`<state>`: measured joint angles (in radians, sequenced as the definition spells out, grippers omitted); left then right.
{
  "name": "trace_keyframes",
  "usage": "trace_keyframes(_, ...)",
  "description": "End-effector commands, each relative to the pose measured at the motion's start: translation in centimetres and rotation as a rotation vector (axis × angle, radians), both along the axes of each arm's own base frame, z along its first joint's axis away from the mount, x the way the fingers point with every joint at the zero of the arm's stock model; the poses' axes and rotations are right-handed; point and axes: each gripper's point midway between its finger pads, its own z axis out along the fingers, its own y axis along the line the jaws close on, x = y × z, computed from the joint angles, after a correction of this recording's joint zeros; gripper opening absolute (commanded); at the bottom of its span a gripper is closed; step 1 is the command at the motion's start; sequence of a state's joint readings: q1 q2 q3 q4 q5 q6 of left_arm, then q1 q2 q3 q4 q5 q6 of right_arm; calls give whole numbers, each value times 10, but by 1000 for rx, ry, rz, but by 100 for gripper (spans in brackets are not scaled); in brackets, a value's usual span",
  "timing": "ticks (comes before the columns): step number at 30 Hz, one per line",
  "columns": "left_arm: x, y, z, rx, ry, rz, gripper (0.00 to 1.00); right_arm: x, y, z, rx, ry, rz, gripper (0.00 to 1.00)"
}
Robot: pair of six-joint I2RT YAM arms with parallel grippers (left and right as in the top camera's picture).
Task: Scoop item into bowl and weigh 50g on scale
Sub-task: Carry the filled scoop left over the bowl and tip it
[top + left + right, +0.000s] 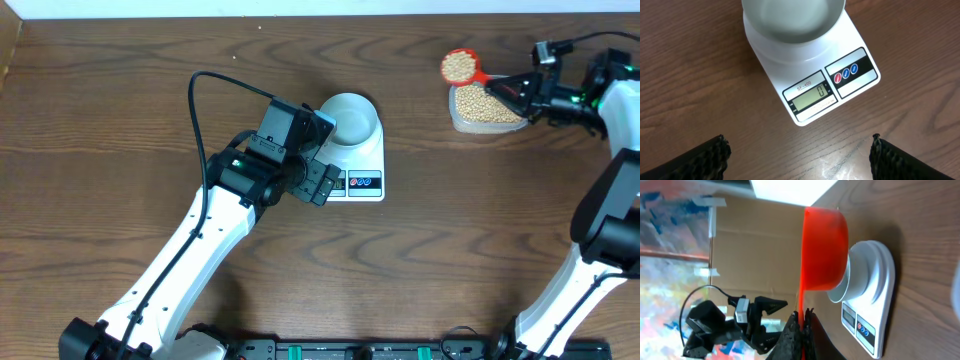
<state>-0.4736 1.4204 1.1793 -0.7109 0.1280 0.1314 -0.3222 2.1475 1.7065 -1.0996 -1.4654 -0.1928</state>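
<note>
Beans (459,65) heaped in red scoop (825,250), beside the tub (487,110).
Right gripper (508,88) clamped on the scoop handle; left gripper (799,157) spread wide, empty, near the front edge of the scale (365,160), which carries the empty bowl (350,118).

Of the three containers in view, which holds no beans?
The pale grey-white round bowl on the flat white digital scale; the red plastic scoop and clear plastic tub both hold beige beans.

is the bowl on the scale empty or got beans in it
Empty: the bowl shows only its bare pale inside, and the scale reads 0.
</note>
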Motion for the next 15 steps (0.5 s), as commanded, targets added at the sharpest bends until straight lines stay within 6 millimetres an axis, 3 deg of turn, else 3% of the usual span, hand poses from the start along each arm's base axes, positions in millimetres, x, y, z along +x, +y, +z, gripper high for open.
trace_keyframes(1, 2, 2, 2, 8, -7, 3, 91, -4, 24, 8, -11, -17, 52, 1)
trace_keyframes(15, 2, 2, 2, 8, -7, 3, 91, -12, 112, -14, -134, 44, 225, 1)
